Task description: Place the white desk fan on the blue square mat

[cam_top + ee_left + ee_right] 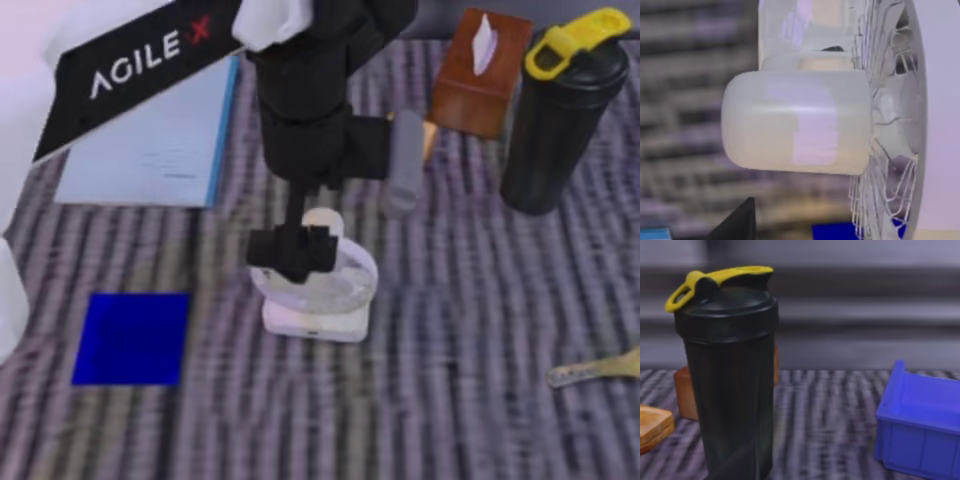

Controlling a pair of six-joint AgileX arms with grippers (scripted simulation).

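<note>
The left hand (297, 250) sits low over the back of the white desk fan (322, 290), right at its top; whether its fingers have closed on the fan I cannot tell. The fan stands mid-surface on its base. The blue square mat (133, 338) lies bare, well apart toward the left. The right hand is out of sight.

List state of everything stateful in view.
fan: upright on the table, not on the mat
mat: flat, bare, left of the fan
left gripper: down at the fan's motor housing
shaker bottle: upright, lid shut
tissue box: tissue sticking out
notebook: closed, flat
blue bin: upright, open top
</note>
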